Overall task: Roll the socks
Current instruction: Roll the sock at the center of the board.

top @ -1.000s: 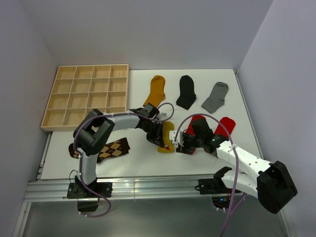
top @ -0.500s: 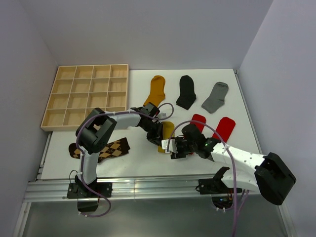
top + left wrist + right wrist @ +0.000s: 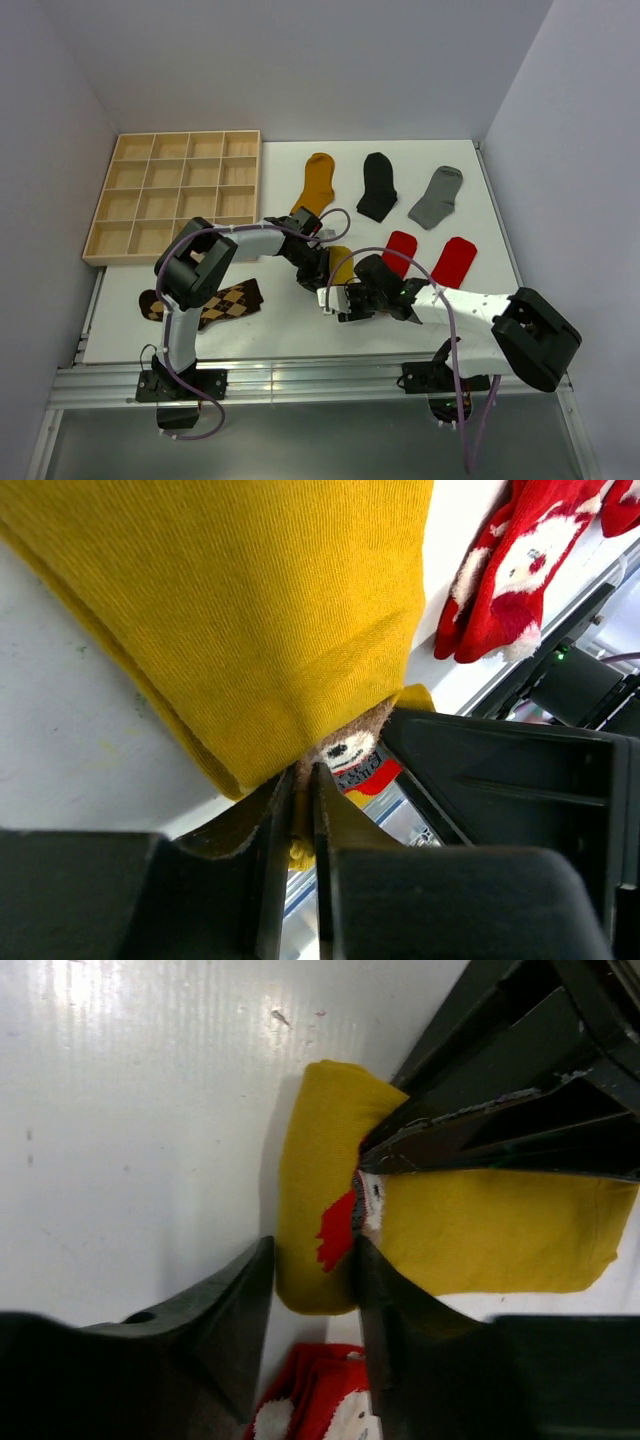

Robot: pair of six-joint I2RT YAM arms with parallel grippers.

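Observation:
A mustard yellow sock (image 3: 340,258) lies half folded at the table's middle front. My left gripper (image 3: 318,272) is shut on its edge; in the left wrist view the fingers (image 3: 303,770) pinch yellow fabric (image 3: 250,610) beside a small cartoon patch. My right gripper (image 3: 340,298) is open, and its jaws (image 3: 312,1260) stand close on either side of the sock's folded end (image 3: 310,1260). Two red socks (image 3: 400,245) (image 3: 455,260) lie flat to the right. Another mustard sock (image 3: 317,182), a black sock (image 3: 378,185) and a grey sock (image 3: 437,196) lie at the back.
The wooden grid tray (image 3: 175,195) stands at the back left. A brown argyle sock (image 3: 215,300) lies at the front left, under the left arm. The red socks (image 3: 320,1410) lie just behind the right gripper. The table's front edge and rail are close below both grippers.
The right gripper has moved left, away from the red socks, to the yellow sock's folded end, and its jaws have narrowed. The left gripper has kept its place.

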